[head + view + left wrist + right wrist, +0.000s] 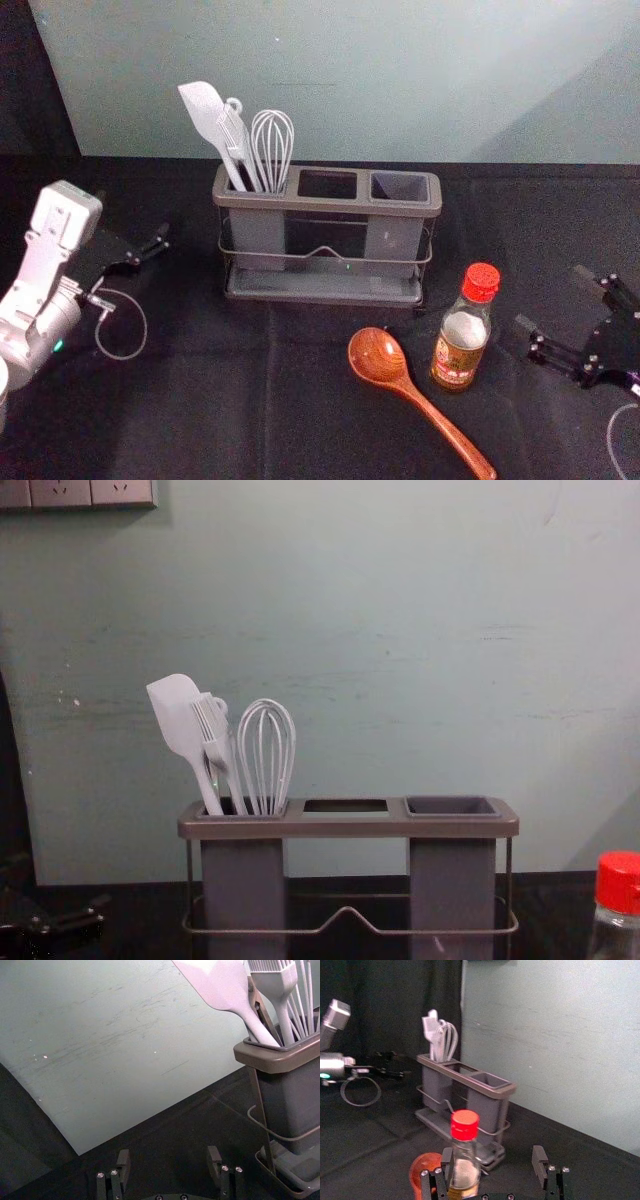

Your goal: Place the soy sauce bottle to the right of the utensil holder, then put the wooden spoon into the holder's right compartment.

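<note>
Right gripper (552,296) gapes near bottle (461,346), left gripper (137,224) clear of holder's edge (222,192).

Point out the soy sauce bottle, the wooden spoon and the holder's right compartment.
Soy sauce bottle (461,347): head view, middle of its body.
Wooden spoon (379,356): head view, on its bowl.
Right compartment (452,872): chest view, its front wall.

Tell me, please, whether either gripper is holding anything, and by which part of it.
Nothing is held: the left gripper is open beside the utensil holder, the right gripper open near the soy sauce bottle.
</note>
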Tool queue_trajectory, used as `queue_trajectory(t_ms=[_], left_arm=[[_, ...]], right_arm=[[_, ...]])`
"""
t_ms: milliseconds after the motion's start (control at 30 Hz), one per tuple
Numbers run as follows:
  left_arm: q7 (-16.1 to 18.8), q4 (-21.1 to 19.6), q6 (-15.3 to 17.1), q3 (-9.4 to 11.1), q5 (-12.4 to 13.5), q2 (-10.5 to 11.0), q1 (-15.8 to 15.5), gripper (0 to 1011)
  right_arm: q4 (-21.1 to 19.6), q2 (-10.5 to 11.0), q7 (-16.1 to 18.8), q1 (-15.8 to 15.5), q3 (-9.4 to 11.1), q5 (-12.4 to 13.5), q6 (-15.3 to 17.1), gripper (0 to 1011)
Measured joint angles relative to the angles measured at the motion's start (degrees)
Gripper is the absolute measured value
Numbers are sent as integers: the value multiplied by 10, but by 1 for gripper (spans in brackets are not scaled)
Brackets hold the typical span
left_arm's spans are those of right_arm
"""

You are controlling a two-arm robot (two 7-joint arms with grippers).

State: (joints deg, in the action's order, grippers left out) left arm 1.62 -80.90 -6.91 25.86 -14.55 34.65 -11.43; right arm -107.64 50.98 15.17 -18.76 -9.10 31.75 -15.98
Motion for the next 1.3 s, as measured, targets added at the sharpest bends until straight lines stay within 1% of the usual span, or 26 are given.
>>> queue_trajectory(t_ms=[33,100,200,433,467,600,633,767,1167,1233,1300], left_arm=[[0,0,0,0,0,0,0,1005],[0,0,0,0,0,0,0,1005],[0,0,0,0,0,0,0,1005],[0,0,0,0,0,0,0,1005],[0,0,0,0,0,0,0,1005],[0,0,0,0,0,0,0,1005],[0,0,0,0,0,0,0,1005],[0,0,0,0,0,0,0,1005],[0,0,0,0,0,0,0,1005],[0,0,0,0,0,0,0,1005],[0,0,0,0,0,0,0,1005]], right_arm=[[-2,0,10,-1,0,7,-1,1004],[-2,-3,17,1,-1,11,-1,1004],[2,-15,30,15,-9,15,-1,1004],[29,-57,56,62,-38,21,11,1004],[36,-67,61,74,-45,21,15,1004],[50,-84,68,93,-56,20,22,1004],[56,-93,70,102,-60,19,25,1004],[70,-112,78,119,-69,12,34,1004],[83,-135,88,127,-71,-8,40,1004],[84,-138,89,127,-70,-10,41,985],[84,-141,90,126,-67,-13,42,937]])
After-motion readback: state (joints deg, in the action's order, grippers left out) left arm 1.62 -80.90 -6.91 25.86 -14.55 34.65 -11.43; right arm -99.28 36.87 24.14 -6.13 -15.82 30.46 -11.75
